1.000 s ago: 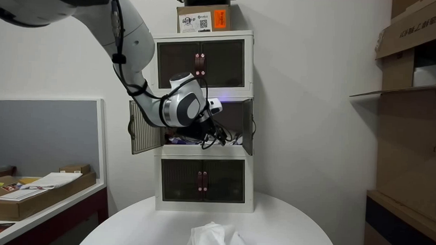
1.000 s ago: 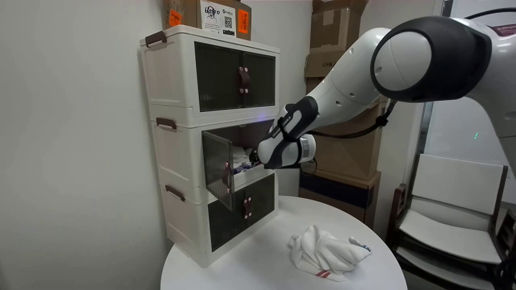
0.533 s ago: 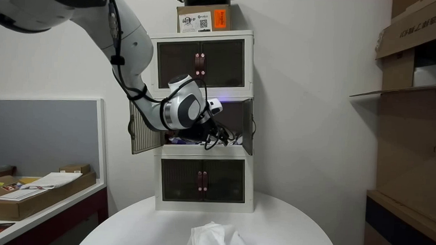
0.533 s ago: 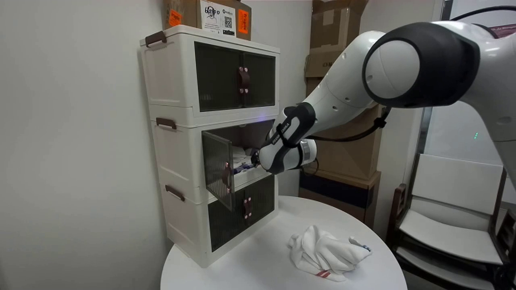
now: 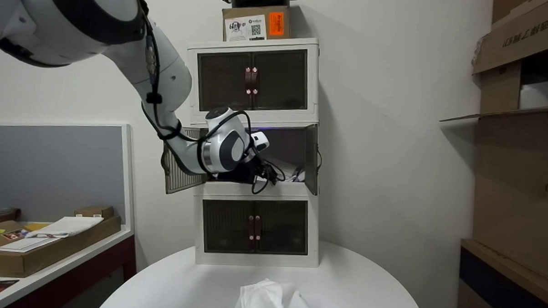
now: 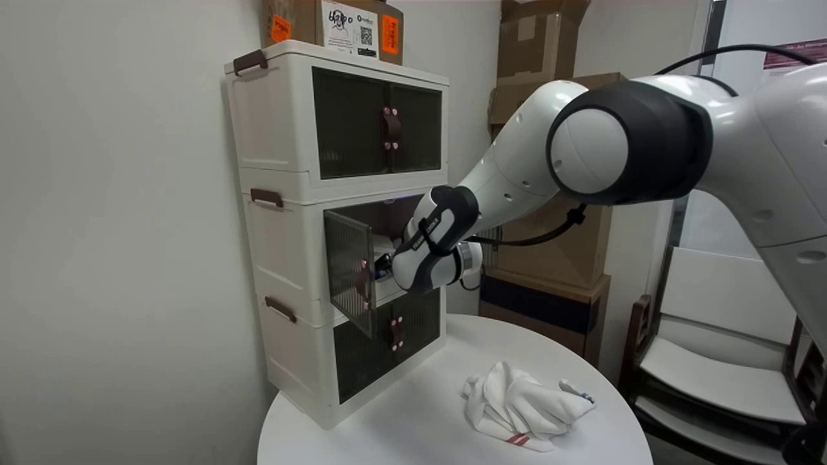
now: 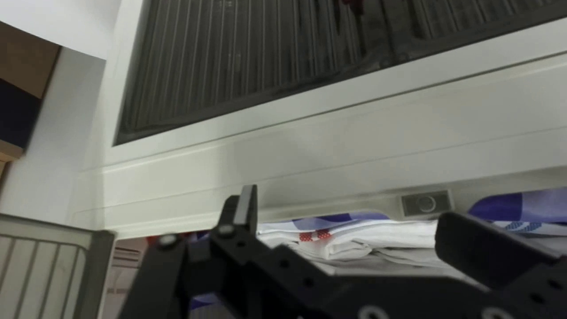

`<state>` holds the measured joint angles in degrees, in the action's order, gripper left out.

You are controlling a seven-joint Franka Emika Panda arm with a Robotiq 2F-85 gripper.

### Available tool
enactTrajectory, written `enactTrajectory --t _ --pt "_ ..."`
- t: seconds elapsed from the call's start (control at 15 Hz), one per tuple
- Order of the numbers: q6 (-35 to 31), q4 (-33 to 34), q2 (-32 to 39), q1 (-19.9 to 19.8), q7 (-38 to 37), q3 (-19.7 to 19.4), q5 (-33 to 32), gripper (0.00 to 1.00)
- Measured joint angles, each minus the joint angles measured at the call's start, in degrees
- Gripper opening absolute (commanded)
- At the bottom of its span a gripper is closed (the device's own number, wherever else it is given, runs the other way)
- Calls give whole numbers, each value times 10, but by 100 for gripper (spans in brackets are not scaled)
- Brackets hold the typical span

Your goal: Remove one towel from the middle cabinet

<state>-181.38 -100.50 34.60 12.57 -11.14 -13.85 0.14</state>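
The middle cabinet (image 5: 257, 190) is the central unit of the white stack, with both doors swung open; its side wall shows in an exterior view (image 6: 284, 248). Folded white towels (image 7: 394, 232) lie inside, some with red or blue marks, seen in the wrist view, where the picture seems upside down. My gripper (image 7: 350, 226) is open, its two fingers spread apart in front of the towels with nothing held between them. In both exterior views the gripper (image 5: 269, 174) (image 6: 385, 261) is low at the cabinet opening, partly hidden by wrist and cables.
The open left door (image 6: 352, 271) stands close beside the gripper; the right door (image 5: 311, 160) is also open. The cabinet's front lip (image 7: 310, 190) runs below the towels. A crumpled white towel (image 6: 520, 403) lies on the round white table (image 6: 400, 439). The top and bottom units are closed.
The arm has come down, and the gripper has shifted left and slightly lower in both exterior views, towards the open left door. The doors and the towel on the table have not moved.
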Motion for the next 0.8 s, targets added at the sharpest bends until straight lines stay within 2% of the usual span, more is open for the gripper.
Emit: enactTrajectory --t 0.8 --pt "-1 149 100 -4 12 -3 -5 100"
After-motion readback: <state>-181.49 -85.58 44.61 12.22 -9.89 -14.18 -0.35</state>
